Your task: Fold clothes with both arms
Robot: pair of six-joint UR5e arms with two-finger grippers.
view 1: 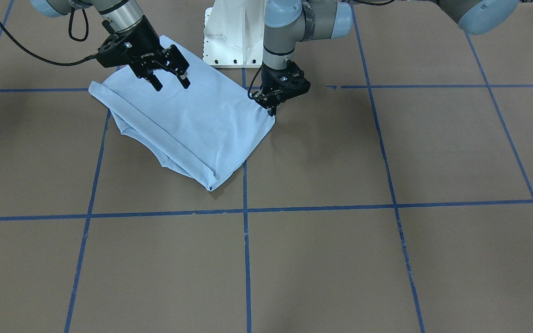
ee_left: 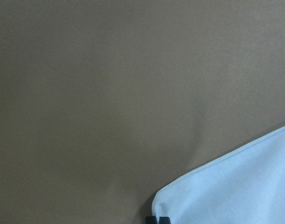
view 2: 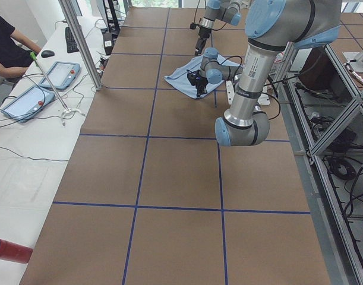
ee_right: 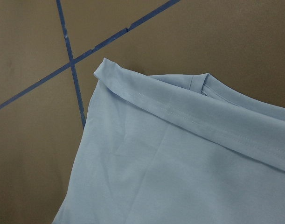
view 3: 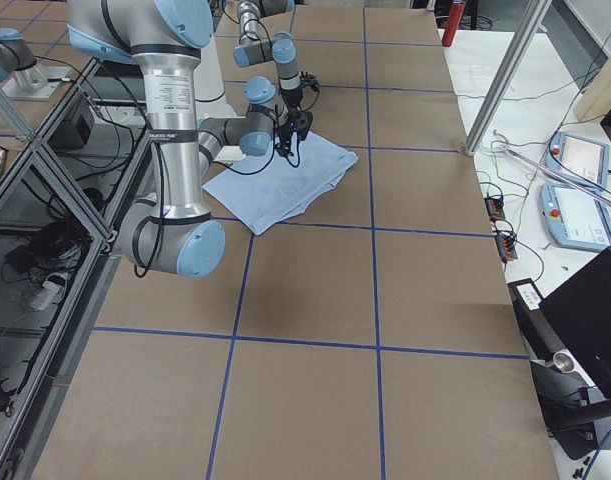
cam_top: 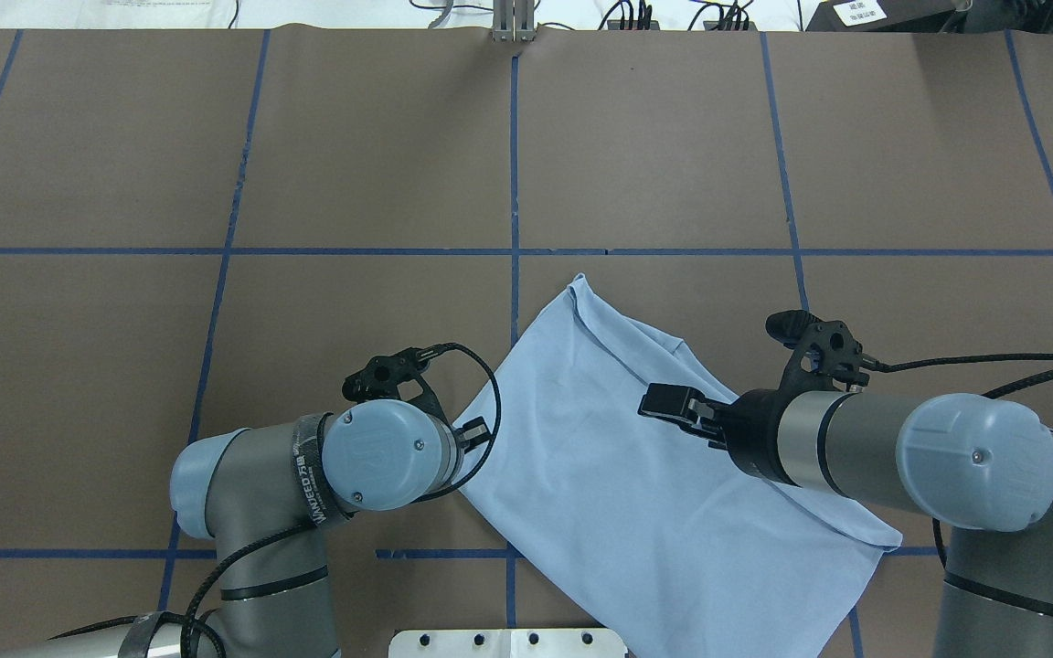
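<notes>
Exterior front-facing: right jaws wide above T-shirt [view 1: 192, 120]

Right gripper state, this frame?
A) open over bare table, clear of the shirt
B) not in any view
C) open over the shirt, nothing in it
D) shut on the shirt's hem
C: in the front-facing view the right gripper has its two fingers spread apart over the T-shirt, with no cloth between them.
</notes>
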